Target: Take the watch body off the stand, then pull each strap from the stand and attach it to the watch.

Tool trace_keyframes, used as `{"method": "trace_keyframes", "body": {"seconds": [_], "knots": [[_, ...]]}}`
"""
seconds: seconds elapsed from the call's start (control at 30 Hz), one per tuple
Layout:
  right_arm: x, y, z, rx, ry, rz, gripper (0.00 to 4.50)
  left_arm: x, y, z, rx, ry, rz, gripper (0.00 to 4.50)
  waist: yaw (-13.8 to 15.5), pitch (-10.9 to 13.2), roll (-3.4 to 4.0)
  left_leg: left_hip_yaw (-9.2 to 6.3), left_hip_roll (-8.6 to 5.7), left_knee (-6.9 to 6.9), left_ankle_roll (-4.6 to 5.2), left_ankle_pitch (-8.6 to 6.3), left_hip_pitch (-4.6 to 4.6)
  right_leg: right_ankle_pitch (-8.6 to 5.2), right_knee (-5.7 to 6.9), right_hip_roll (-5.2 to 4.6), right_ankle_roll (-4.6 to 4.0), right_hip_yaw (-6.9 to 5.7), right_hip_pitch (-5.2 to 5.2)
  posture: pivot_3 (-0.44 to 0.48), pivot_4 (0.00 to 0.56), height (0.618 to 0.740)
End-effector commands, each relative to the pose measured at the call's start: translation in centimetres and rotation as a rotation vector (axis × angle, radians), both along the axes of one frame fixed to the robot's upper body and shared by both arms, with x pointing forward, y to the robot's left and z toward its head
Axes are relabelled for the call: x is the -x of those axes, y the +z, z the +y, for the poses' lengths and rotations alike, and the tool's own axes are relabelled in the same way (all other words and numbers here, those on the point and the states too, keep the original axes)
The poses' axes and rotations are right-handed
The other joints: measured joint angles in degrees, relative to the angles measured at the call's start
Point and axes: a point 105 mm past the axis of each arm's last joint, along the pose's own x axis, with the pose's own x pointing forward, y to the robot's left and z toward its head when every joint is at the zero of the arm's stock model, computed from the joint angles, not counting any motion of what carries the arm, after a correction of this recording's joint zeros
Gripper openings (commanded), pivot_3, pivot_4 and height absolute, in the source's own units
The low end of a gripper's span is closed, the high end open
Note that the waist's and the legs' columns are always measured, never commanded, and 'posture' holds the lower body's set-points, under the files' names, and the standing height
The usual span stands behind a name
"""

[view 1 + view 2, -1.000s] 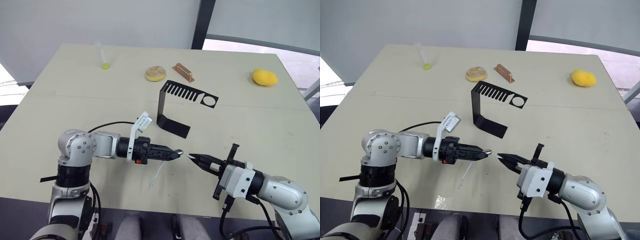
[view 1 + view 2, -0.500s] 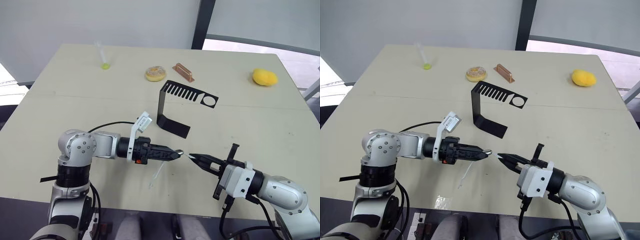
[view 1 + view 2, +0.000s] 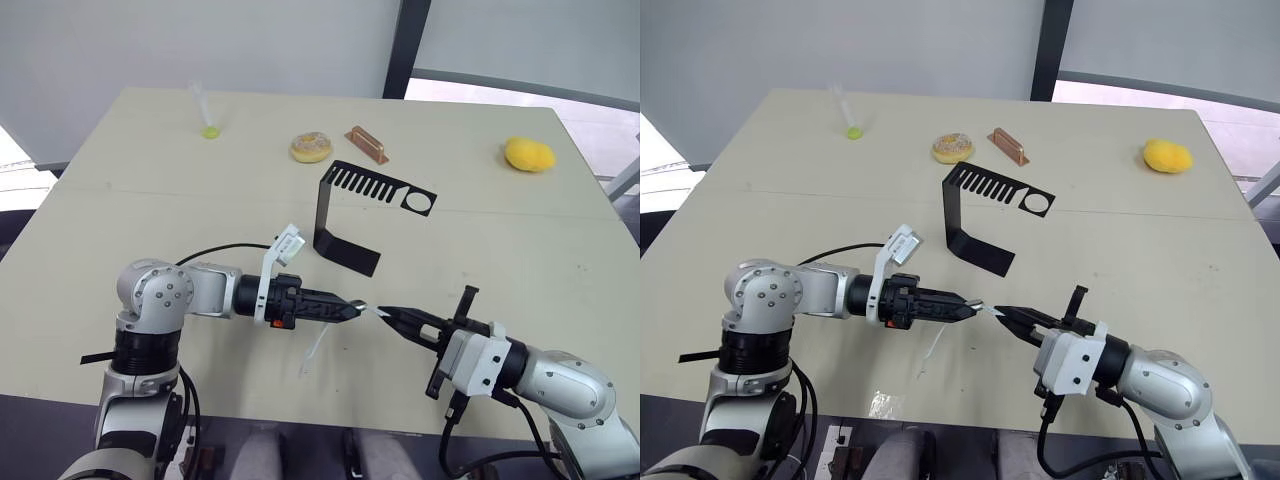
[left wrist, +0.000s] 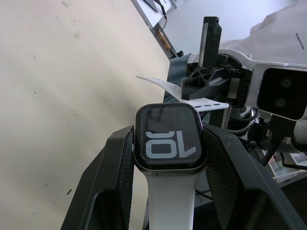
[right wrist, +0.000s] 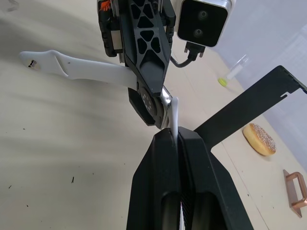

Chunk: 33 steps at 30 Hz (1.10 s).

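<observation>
Left end effector low over near edge of worktop, pinching watch body between both fingers; screen faces wrist camera, pale digits showing. One white strap already on the watch, hanging down toward worktop. Right end effector tip to tip with left, pressed together on second white strap, held at the watch's free edge; cannot tell if seated. Black stand upright farther back, mid-worktop, bare, well apart from both. Doughnut and copper handle just behind stand. Yellow lump far right, clear tube far left.
</observation>
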Motion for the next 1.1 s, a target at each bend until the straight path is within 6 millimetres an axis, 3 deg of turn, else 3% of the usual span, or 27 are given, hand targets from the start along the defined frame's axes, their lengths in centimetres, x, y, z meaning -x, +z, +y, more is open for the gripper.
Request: {"method": "trace_keyframes", "body": {"seconds": [0.03, 1.1], "knots": [[0.38, 0.60, 0.43, -0.011, 0.025, -0.030, 0.00, 0.38, 0.52, -0.30, 0.020, -0.021, -0.031, 1.61, 0.00, 0.00, 0.00, 0.00, 0.00, 0.00, 0.00, 0.00, 0.00, 0.00, 0.00, 0.00, 0.00, 0.00, 0.00, 0.000, 0.150, 0.740], [0.43, 0.43, 0.67, 0.009, 0.040, -0.031, 0.00, 0.99, 0.41, -0.78, -0.001, -0.058, -0.041, 1.61, 0.00, 0.00, 0.00, 0.00, 0.00, 0.00, 0.00, 0.00, 0.00, 0.00, 0.00, 0.00, 0.00, 0.00, 0.00, 0.000, 0.150, 0.740]]}}
